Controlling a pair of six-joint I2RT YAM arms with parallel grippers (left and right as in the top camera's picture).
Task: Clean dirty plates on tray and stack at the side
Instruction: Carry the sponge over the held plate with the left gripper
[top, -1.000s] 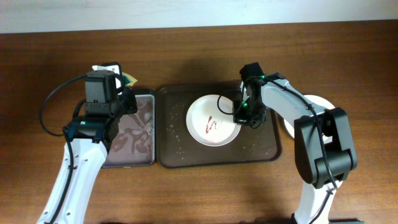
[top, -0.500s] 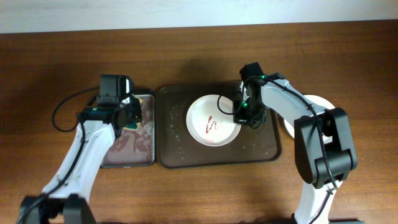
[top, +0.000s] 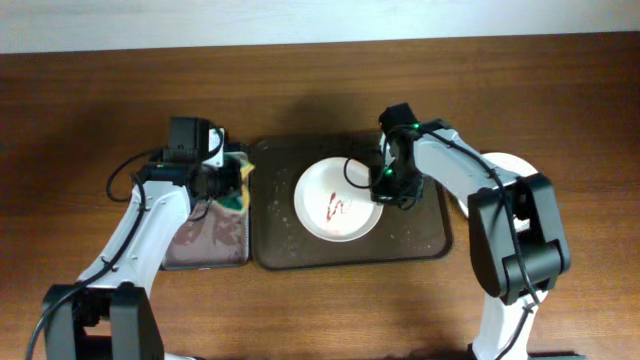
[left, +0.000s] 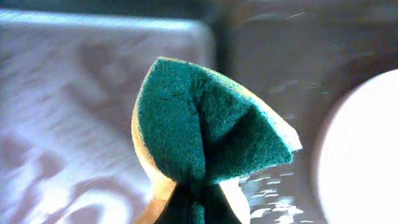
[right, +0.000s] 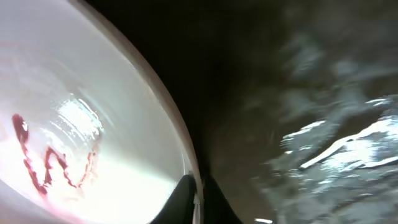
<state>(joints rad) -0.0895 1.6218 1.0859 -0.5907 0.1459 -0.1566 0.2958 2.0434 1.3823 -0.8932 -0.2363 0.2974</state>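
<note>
The plates are not all done: one white plate (top: 338, 200) lies in the middle of the tray (top: 280, 235) and carries red sauce streaks (top: 335, 209) across its centre, so by the look of it the wiping of this one has not begun. The right tool (top: 384, 192) is at the plate's rim on the side toward the tray's right edge, and the right wrist view shows its two fingers closed on that rim, one on either side, which reads as holding the plate steady. The left tool (top: 225, 188) is clamped on a green and yellow sponge (top: 238, 180), folded by the grip, which hangs at the tray's left edge, above the seam between it and the grey tray (top: 205, 240) just beside it. The sponge is apart from the plate and has not reached the sauce. On the bench (top: 100, 100) just past the tray's right edge lies another plate (top: 505, 162), white and mostly hidden under the right arm (top: 520, 220); whether it is one plate or a small stack, and whether it is clean, cannot be told from here. No third plate can be picked out. My judgement is that what remains is the scrub of the streaked plate and its transfer off the tray to the side.
</note>
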